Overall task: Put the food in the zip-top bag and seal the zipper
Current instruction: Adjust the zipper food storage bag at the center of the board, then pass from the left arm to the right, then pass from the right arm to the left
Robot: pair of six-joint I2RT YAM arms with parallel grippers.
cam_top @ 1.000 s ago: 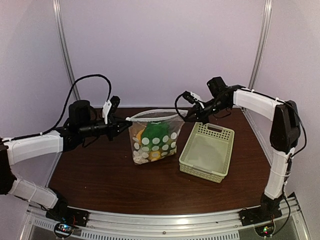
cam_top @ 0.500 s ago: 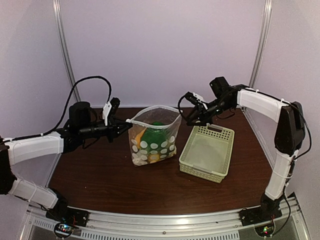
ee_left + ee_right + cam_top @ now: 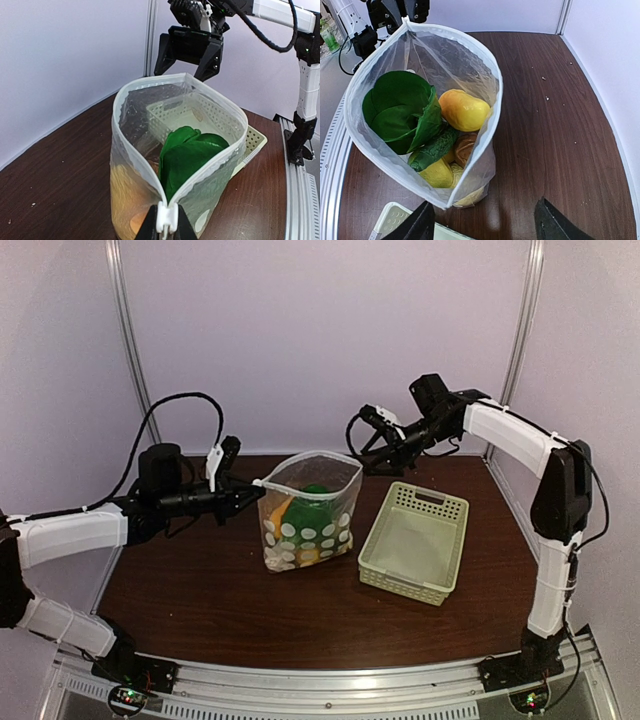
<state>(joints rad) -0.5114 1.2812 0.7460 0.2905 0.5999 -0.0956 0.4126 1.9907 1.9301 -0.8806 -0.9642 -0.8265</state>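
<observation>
The zip-top bag (image 3: 308, 512) stands upright on the table, clear with white dots, its mouth gaping in a rounded oval. Inside lies the food: a green leafy vegetable (image 3: 397, 110), an orange-yellow piece (image 3: 462, 110), a cucumber (image 3: 435, 148), a brown round piece (image 3: 465, 147) and a yellow lemon (image 3: 437, 172). My left gripper (image 3: 166, 229) is shut on the end of the zipper (image 3: 134, 150) at the bag's left corner. The right gripper (image 3: 376, 446) hangs open above and to the right of the bag, touching nothing.
A pale green lattice basket (image 3: 415, 542) sits to the right of the bag, with nothing in it. White walls with metal posts close in the back and both sides. The left arm's cable loops above its wrist.
The right gripper has opened, let go of the bag's right corner and risen up and back. The stretched mouth of the bag has sprung into a wider oval. The left gripper has held still.
</observation>
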